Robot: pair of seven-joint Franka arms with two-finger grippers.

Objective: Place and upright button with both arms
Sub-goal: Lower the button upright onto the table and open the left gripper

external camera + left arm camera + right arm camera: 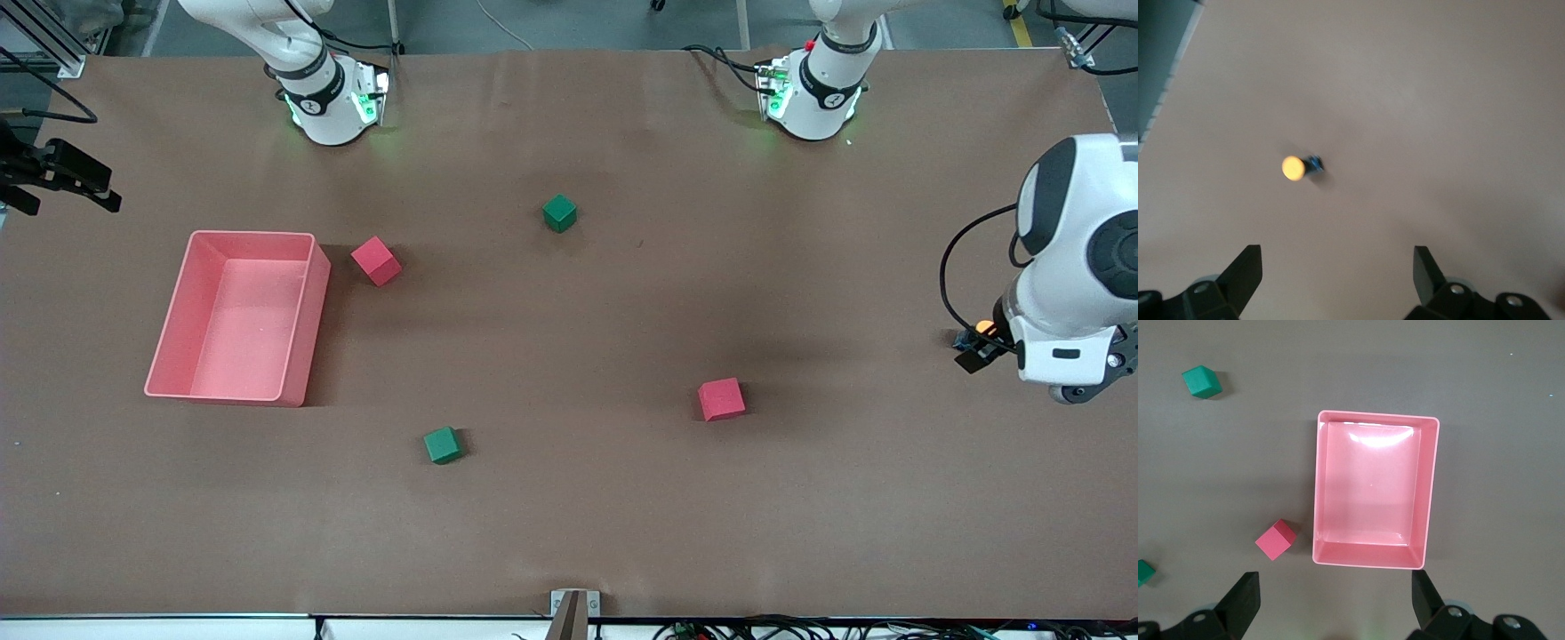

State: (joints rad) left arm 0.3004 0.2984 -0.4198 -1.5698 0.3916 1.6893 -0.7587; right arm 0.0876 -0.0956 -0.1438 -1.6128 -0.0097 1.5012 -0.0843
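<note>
The button (982,327) is tiny, with a round orange cap and a short black-and-blue body. It lies on its side on the brown table (569,516) at the left arm's end. The left arm (1071,293) hangs over that spot and partly covers it in the front view. In the left wrist view the button (1298,167) rests on bare table below my left gripper (1336,250), which is open, empty and clear of it. My right gripper (1336,577) is open and empty, high over the table next to the pink bin (1431,493). It shows at the left edge of the front view.
The pink bin (311,293) stands toward the right arm's end, with a red cube (376,260) beside it. A green cube (559,212) sits mid-table near the bases. Another green cube (442,444) and a red cube (721,398) lie nearer the front camera.
</note>
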